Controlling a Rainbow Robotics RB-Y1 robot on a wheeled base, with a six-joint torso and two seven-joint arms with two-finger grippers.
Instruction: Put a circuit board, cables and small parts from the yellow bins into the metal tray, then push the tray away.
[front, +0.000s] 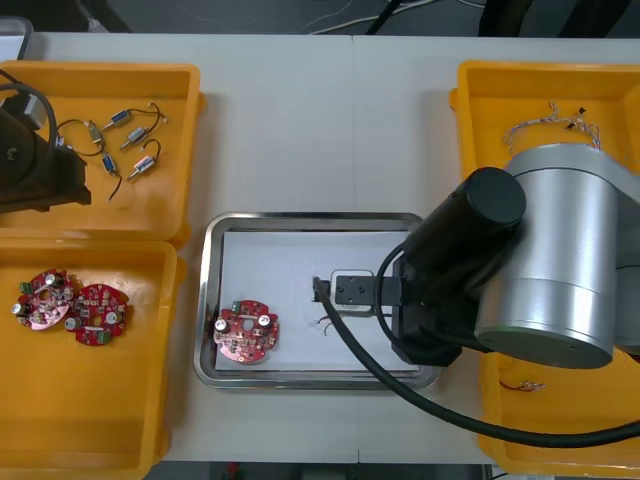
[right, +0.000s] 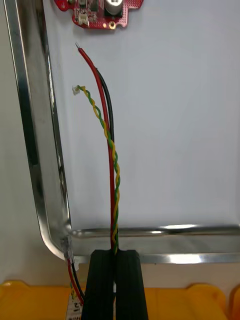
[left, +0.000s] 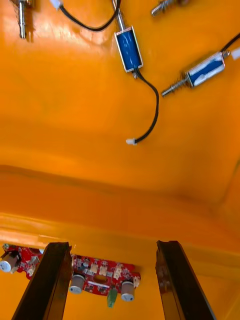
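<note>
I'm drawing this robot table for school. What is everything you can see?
yellow bins: four, yellow, two at each side of the table.
metal tray: one, shiny rim, white inside, between the bins.
circuit boards: three, red; one in the tray, two in the near left bin.
small metal parts: about five, silver and blue, far left bin.
twisted cable: one, pale, far right bin.
thin cable: one, reddish, near right bin.
held cables: two, red-black and twisted yellow-green, over the tray.
left gripper: one, black, jaws open, above the left bins.
right gripper: one, black, jaws shut on the held cables, over the tray.
</note>
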